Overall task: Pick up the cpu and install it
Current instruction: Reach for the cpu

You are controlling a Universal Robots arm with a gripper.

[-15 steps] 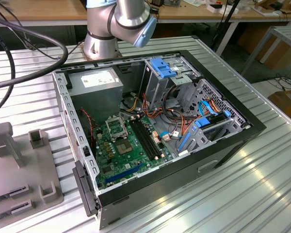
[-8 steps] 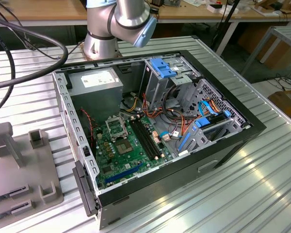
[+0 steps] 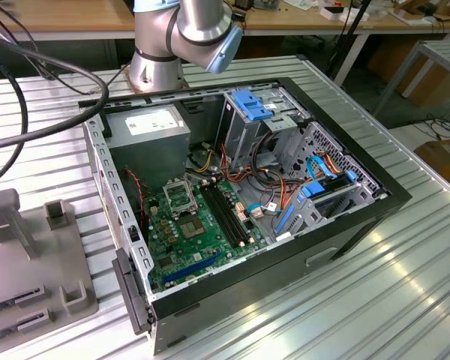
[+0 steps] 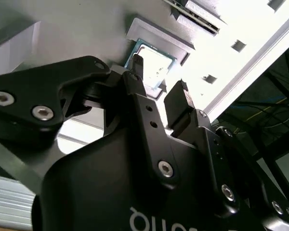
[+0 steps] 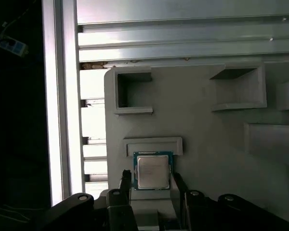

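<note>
In the first wrist view I am watching the cpu [image 5: 153, 172] lying flat in a shallow nest of the grey holder [image 5: 207, 144], one edge butting against a raised ledge. The pincer [image 5: 152, 179] is straddling it with its jaws parted, one black fingertip [image 5: 126, 178] just beside each of two opposite edges. I am not seeing either one pressing on the chip, so I am reading it as not yet gripped.

What is worrying me is alignment. The gaps are looking narrow, so if the pincer is sitting slightly off-centre, one finger may be meeting the chip first and pushing it askew in the nest. It could also be riding up onto the metal top instead of closing on the edge.

In the second wrist view I am looking along the fingers [image 4: 182, 94] at a slant, and the cpu [image 4: 154, 62] is showing between them. From here one tip is appearing closer to the chip than the other, which is feeding the same worry: an uneven close could be tipping the chip up out of the nest.

In the exterior view the arm [image 3: 187, 30] is standing behind the open computer case [image 3: 375, 202] on the slatted surface [image 3: 322, 315]. Its upper joint is pointing toward the exterior view's right. The silver-framed socket [image 3: 181, 193] on the green board [image 3: 172, 232] is sitting well apart from the holder.
</note>
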